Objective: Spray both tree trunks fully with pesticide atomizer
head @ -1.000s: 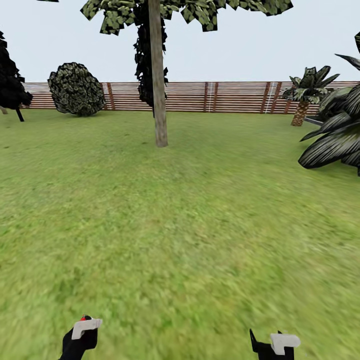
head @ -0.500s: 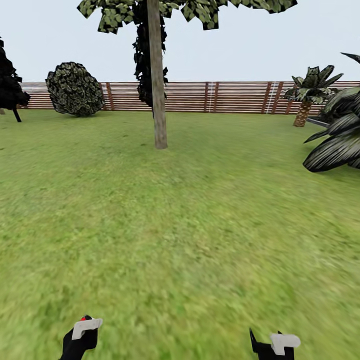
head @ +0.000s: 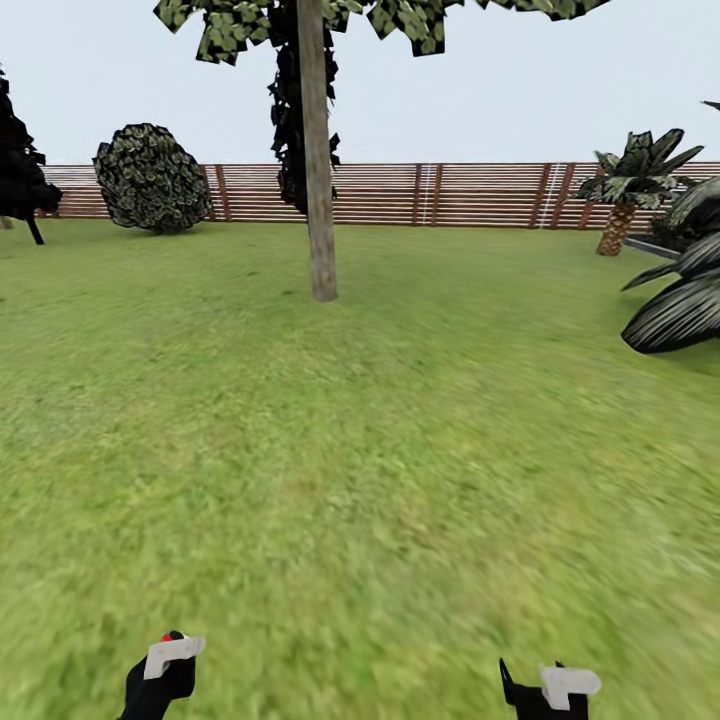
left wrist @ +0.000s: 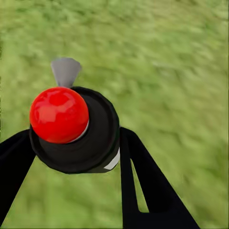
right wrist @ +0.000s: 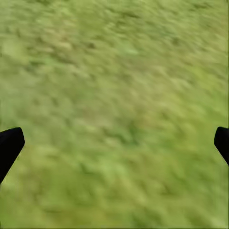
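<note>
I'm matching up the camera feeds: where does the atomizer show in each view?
Head view: bottom left, a red-and-black bit of the atomizer at the left gripper.
Left wrist view: centre-left, its red knob and black body between the fingers, grey nozzle ahead.
Right wrist view: not in it.
Shared landmark: the grass.

Both arms sit low and close in, pointing forward. Left gripper (left wrist: 71, 143) has its two black fingers (left wrist: 143, 176) clamped round a black can with a red knob on top. Right gripper (right wrist: 114, 143) is spread wide, fingertips (right wrist: 9, 143) far apart, nothing between.
</note>
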Available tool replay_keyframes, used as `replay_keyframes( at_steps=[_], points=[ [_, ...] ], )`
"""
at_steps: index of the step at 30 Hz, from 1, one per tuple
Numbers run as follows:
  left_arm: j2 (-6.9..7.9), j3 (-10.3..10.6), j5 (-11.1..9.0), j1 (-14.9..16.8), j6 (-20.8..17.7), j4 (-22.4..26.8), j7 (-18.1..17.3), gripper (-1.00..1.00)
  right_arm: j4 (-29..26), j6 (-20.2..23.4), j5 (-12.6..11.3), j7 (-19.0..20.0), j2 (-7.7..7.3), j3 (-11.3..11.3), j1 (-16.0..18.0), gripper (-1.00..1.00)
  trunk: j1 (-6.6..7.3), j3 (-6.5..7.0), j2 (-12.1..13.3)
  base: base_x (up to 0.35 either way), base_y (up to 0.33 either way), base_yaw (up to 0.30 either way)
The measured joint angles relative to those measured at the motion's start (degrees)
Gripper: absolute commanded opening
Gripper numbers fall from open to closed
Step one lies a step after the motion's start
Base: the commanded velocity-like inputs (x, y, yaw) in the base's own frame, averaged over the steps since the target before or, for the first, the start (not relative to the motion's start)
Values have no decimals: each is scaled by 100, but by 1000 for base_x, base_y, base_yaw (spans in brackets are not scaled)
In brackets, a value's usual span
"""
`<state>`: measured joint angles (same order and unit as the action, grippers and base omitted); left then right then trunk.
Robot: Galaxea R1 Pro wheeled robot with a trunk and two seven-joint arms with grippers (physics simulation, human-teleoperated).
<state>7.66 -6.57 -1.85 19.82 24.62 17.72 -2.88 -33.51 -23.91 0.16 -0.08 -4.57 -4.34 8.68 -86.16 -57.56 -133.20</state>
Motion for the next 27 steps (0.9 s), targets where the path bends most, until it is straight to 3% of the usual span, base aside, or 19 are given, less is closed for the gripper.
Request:
replay_keyframes(
  at_steps=[6,22,27],
  points=[
    [0,0,1,0,-2,0,1,-100,-1,0,-1,0,0,0,0,100,0,0,0,340,0,167],
    [1,-1,-6,1,0,-1,2,-100,-18,0,-1,0,0,-1,-1,100,0,-1,0,340,0,14],
    [0,-1,-6,-1,0,1,1,-100,-17,0,-1,0,0,0,0,100,0,-14,0,340,0,210]
  ],
)
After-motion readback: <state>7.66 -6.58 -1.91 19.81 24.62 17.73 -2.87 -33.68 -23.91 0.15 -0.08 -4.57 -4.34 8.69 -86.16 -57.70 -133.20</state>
